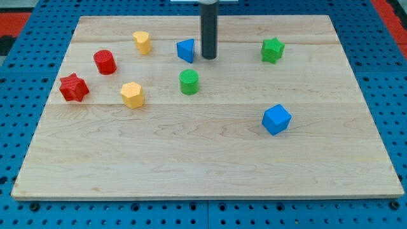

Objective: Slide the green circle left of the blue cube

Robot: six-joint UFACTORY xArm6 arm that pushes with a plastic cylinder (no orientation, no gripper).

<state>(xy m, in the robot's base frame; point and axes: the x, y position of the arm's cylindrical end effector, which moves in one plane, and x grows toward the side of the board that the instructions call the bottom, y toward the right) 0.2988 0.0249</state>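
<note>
The green circle (189, 82) is a short green cylinder standing just left of the board's middle. The blue cube (276, 119) sits to the view's right and lower, well apart from it. My tip (209, 58) is the lower end of the dark rod coming down from the view's top. It rests above and slightly right of the green circle, with a small gap between them, and just right of a blue triangle (186, 49).
A green star (272, 49) lies at the upper right. A yellow block (142, 42), a red cylinder (104, 62), a red star (73, 87) and a yellow hexagon (132, 94) lie on the left. The wooden board (210, 165) sits on blue pegboard.
</note>
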